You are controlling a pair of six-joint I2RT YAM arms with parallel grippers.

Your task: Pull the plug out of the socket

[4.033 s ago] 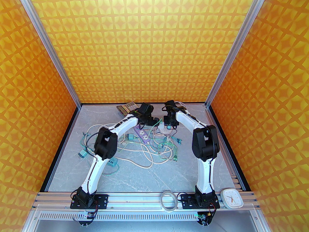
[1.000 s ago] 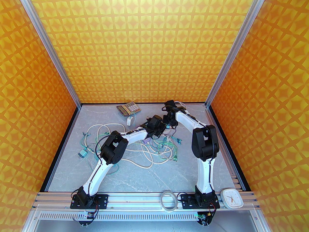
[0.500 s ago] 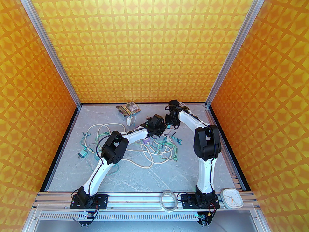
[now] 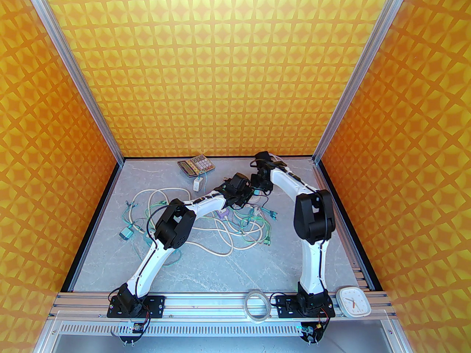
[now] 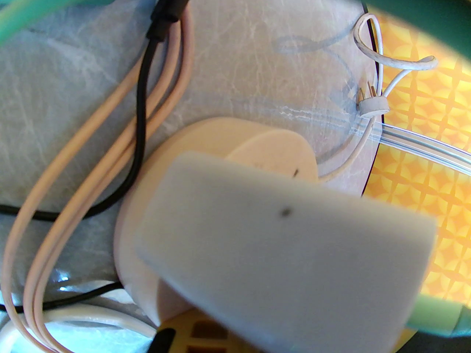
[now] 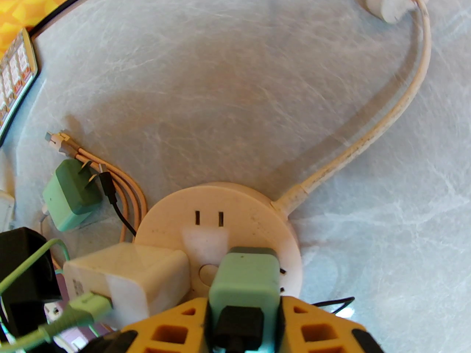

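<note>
While the right gripper (image 6: 244,309) clamps the green plug (image 6: 244,274), seated in the round white socket (image 6: 220,204) at lower centre, the closed left gripper (image 4: 245,199) apparently pins that socket down.

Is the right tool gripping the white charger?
No, the right tool clamps the green plug on the round socket.

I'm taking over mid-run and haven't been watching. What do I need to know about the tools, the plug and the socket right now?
Right tool: shut on the green plug.
Left tool: shut, close to the white adapter; no grip visible.
Things: green plug and white adapter both sit in the round socket.
Done: plug grasped.
Left: pull the plug out of the socket.
</note>
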